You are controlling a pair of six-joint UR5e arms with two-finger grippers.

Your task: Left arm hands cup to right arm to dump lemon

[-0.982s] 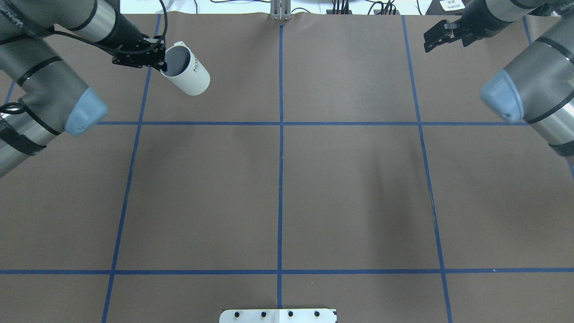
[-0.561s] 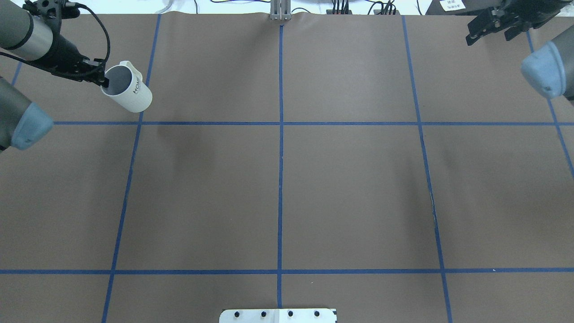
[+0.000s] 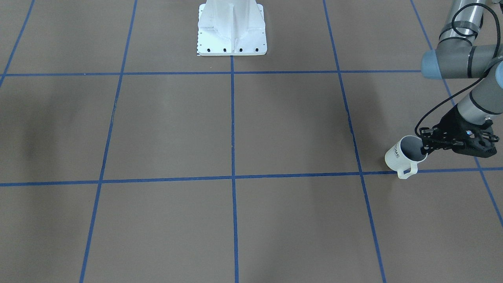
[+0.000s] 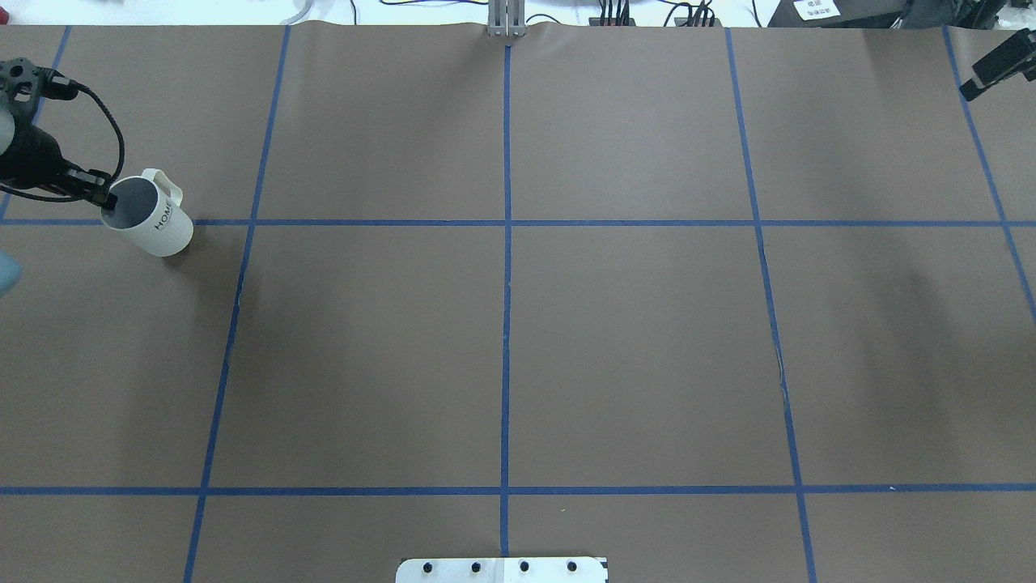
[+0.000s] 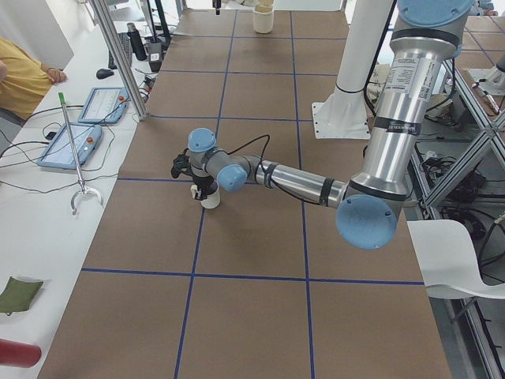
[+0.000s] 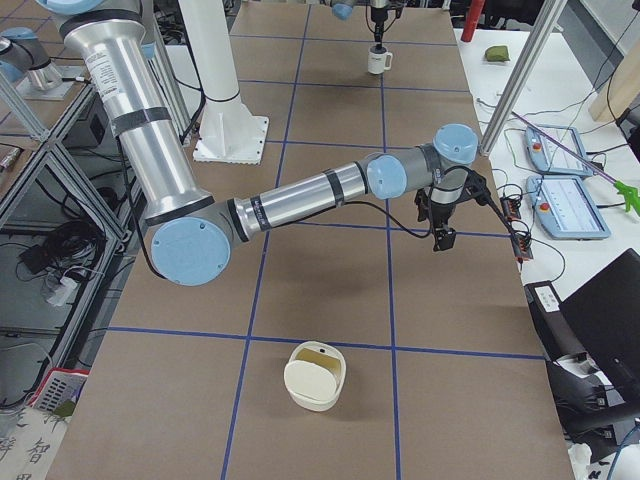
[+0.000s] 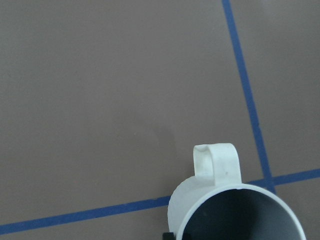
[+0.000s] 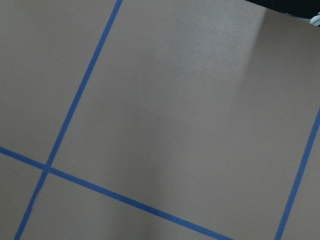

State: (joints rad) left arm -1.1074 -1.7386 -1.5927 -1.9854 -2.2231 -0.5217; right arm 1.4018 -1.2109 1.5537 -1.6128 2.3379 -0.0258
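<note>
The white cup (image 4: 158, 220) with black "HOME" lettering is at the far left of the table, nearly upright and low over the brown surface. I cannot tell if it touches the table. My left gripper (image 4: 104, 198) is shut on its rim, one finger inside. The cup also shows in the front view (image 3: 402, 155), held by the left gripper (image 3: 424, 148), and in the left wrist view (image 7: 225, 210) with its handle pointing away. Its grey inside looks empty; no lemon is in view. My right gripper (image 4: 999, 63) is at the far right edge, only partly seen.
A cream bowl (image 6: 317, 375) stands on the table's right end, beyond the overhead view. The robot's white base plate (image 3: 232, 31) is at the near middle edge. A side bench with tablets (image 5: 79, 134) and an operator (image 5: 20, 75) lies across the table.
My left arm has carried the cup left and closer to the robot, lowering it and bringing it nearly upright. My right arm has drawn back to the far right edge.
</note>
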